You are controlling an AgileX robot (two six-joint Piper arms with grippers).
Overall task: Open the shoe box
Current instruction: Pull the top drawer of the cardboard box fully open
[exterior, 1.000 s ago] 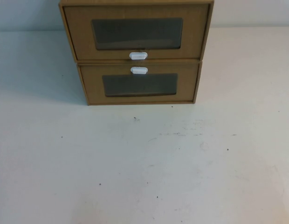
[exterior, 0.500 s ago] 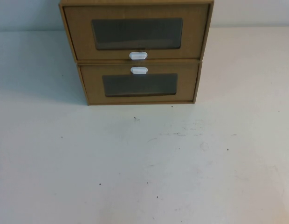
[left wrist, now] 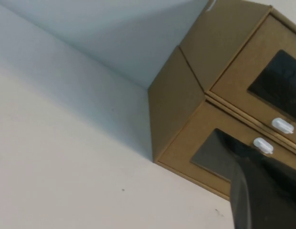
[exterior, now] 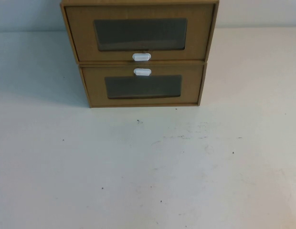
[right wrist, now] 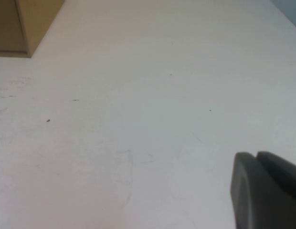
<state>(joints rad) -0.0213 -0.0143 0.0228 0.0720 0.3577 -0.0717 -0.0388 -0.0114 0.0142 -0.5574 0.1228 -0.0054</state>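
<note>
Right now I see neither arm from the high camera, so I go by the wrist cameras. The left end effector [left wrist: 255, 191] shows only as a dark shape over the left part of the desk [exterior: 138, 167]. It faces the stack from the front-left, apart from it, and I cannot tell whether it is released or clenched.

The two brown boxes stand at the far edge of the desk, about midway between its left and right edges. The upper shoe box [exterior: 81, 38] sits squarely on the lower shoe box [exterior: 93, 88]. Both fronts face me and both look closed, flush with their walls. Each front carries a dark pane, the upper window [exterior: 141, 34] and the lower window [exterior: 143, 87].

The white upper handle [exterior: 141, 57] sits at the bottom edge of its front. The white lower handle [exterior: 142, 72] sits at the top edge of its own. The two handles lie just apart across the seam between the boxes, and nothing touches either one.

The right end effector [right wrist: 257, 167] hangs over bare desk toward the right side, clenched on nothing. Only a bottom corner of the stack shows in its camera, well apart from it. A few small dark specks mark the desk in front of the boxes.
</note>
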